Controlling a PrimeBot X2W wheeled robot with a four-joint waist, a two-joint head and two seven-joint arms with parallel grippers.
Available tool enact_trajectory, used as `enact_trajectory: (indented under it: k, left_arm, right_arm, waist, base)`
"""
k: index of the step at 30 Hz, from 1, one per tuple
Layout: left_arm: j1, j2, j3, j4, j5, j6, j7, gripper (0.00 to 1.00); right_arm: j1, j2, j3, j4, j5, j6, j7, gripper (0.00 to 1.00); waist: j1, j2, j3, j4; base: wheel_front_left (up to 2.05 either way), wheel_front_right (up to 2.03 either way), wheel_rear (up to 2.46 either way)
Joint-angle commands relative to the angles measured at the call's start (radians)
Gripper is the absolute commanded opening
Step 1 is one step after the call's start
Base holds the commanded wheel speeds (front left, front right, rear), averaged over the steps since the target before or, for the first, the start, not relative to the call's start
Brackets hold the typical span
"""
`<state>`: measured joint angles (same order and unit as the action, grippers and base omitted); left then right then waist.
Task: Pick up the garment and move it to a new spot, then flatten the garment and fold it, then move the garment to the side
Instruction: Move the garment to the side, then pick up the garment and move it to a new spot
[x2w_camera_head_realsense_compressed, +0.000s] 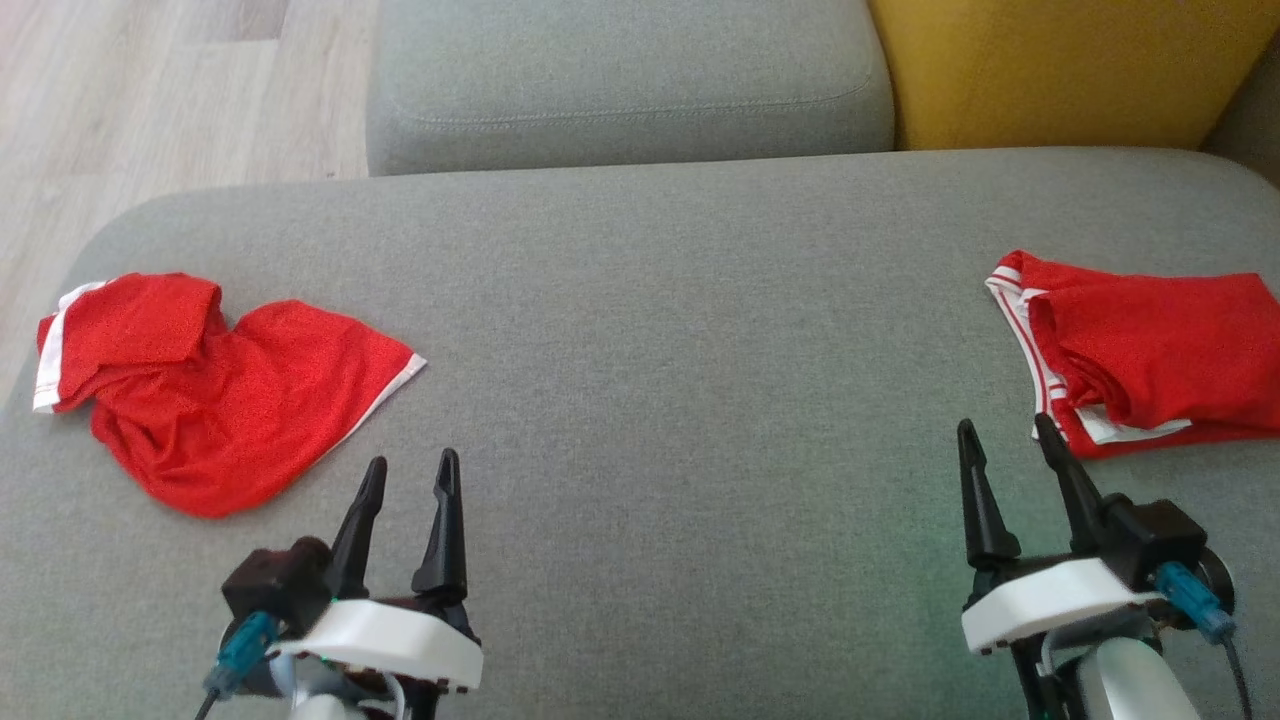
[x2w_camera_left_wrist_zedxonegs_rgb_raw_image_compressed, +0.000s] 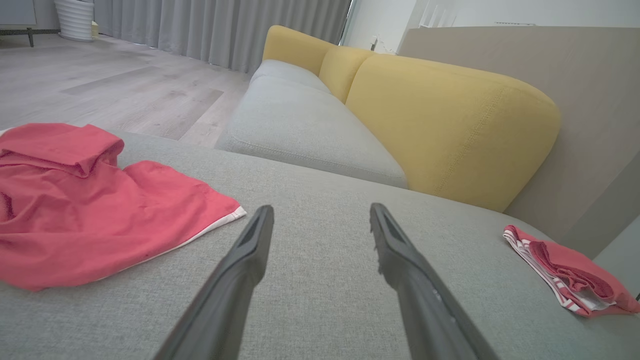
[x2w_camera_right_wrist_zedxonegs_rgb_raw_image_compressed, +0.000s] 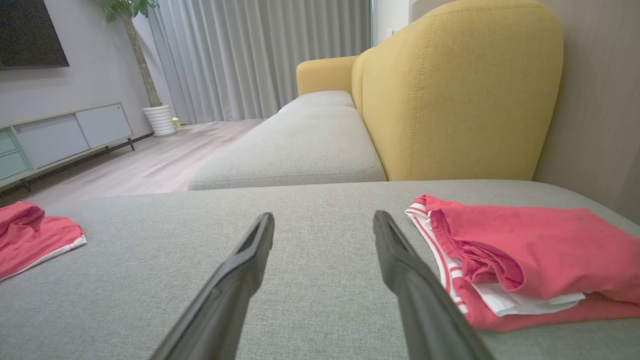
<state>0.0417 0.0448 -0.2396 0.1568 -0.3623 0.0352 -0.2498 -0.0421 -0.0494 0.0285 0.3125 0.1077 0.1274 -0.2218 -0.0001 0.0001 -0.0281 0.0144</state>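
Crumpled garment (x2w_camera_head_realsense_compressed: 225, 400), red with white trim, lies at the left end of the grey cushion (x2w_camera_head_realsense_compressed: 680, 400), just ahead and to the left of our left gripper (x2w_camera_head_realsense_compressed: 413, 460), whose fingers (x2w_camera_head_realsense_compressed: 442, 530) stand apart and hold nothing. At the right end we see a folded garment (x2w_camera_head_realsense_compressed: 1150, 350), also red, just beside our right gripper (x2w_camera_head_realsense_compressed: 1004, 422), likewise spread wide and empty. Bare cushion stretches between them. A yellow backrest (x2w_camera_head_realsense_compressed: 1060, 70) rises behind.
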Motion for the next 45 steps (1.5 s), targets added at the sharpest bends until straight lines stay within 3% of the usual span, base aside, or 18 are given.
enact_trajectory:
  k: [1, 16, 35, 45]
  left_arm:
    - [-0.027, 0.005, 0.032, -0.033, -0.001, 0.004, -0.012, 1.00]
    - [-0.036, 0.005, 0.030, -0.028, -0.012, 0.003, -0.012, 1.00]
    - [-0.048, 0.005, 0.118, -0.056, 0.014, 0.000, -0.012, 1.00]
    - [-0.044, 0.005, 0.159, -0.055, 0.018, -0.009, -0.012, 1.00]
  right_arm:
    - [-0.027, -0.001, 0.027, -0.030, 0.008, 0.003, -0.017, 1.00]
    - [-0.025, -0.001, 0.059, -0.008, 0.026, 0.003, -0.025, 1.00]
    - [-0.028, -0.001, 0.172, -0.004, 0.066, 0.003, -0.020, 1.00]
    - [-0.038, -0.001, 0.210, 0.010, 0.108, 0.003, -0.023, 1.00]
  waist:
    - [0.0001, -0.0001, -0.002, -0.001]
    - [0.0001, -0.0001, -0.010, 0.023]
    - [0.0001, -0.0001, 0.001, 0.351]
    - [0.0001, -0.0001, 0.008, 0.413]
  base:
    - [0.00, 0.00, 0.00]
    - [0.00, 0.00, 0.00]
    - [0.00, 0.00, 0.00]
    - [0.00, 0.00, 0.00]
